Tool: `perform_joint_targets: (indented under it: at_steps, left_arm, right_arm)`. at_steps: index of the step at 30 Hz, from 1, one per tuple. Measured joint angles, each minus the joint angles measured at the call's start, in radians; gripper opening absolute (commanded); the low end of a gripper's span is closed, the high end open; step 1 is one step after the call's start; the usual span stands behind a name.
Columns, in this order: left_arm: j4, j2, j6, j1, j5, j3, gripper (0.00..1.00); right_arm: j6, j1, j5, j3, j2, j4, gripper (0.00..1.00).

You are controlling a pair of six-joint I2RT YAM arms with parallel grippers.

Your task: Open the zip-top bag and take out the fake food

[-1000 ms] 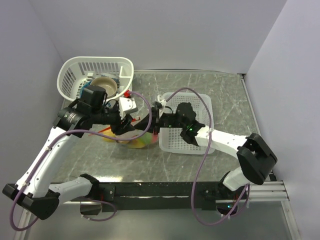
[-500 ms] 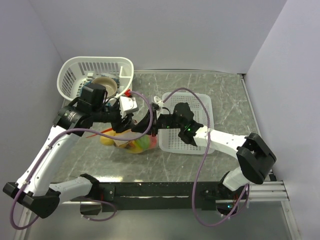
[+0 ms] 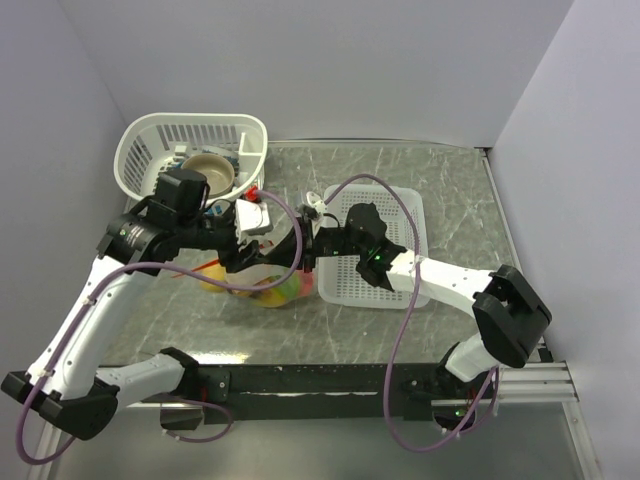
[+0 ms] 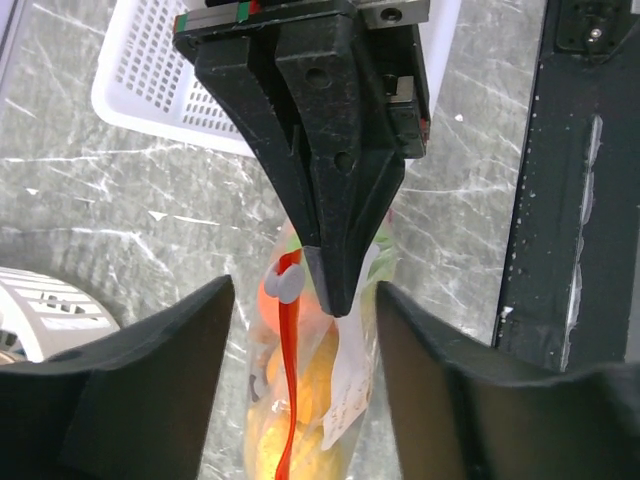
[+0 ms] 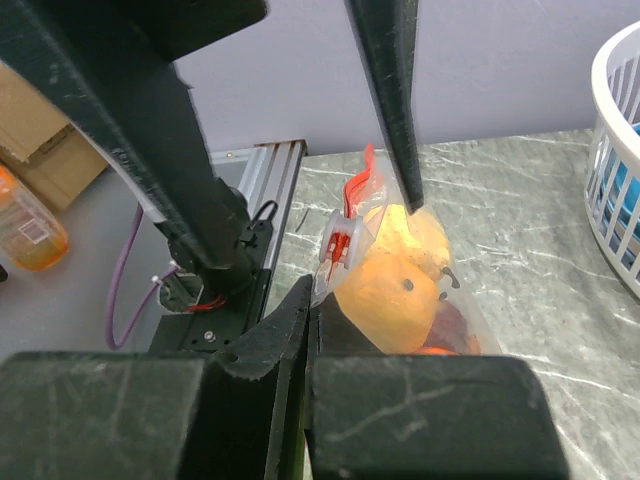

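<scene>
Beside white basket [image 3: 408, 222], right jaws pinching zip-top bag [image 4: 350, 395], fake food [image 5: 395, 285] inside, left jaws spread astride

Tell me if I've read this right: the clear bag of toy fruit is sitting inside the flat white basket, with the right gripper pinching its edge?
Not inside. The zip-top bag is out on the table, beside the flat white basket, as the top external view shows. The right gripper is indeed pinching its edge.
</scene>
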Motion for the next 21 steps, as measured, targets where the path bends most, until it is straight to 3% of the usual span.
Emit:
perform_joint_targets:
  at_steps: [5,9,13,14,21]
  left_arm:
    - [-0.013,0.027,-0.002,0.0,0.021,0.024,0.47]
    - [-0.022,0.047,-0.001,-0.001,0.041,0.027,0.44]
    - [-0.027,0.062,-0.003,-0.001,0.046,0.027,0.17]
    - [-0.029,0.062,-0.005,-0.001,0.047,0.028,0.14]
    - [-0.083,0.088,0.004,-0.001,0.048,0.069,0.1]
  right_arm:
    - [0.0,0.0,-0.002,0.0,0.0,0.0,0.0]
    - [0.0,0.0,-0.003,0.0,0.0,-0.001,0.0]
    - [0.001,0.0,-0.003,0.0,0.0,-0.001,0.0]
    - [0.001,0.0,-0.003,0.0,0.0,-0.001,0.0]
    - [0.001,0.0,-0.005,0.0,0.001,0.001,0.0]
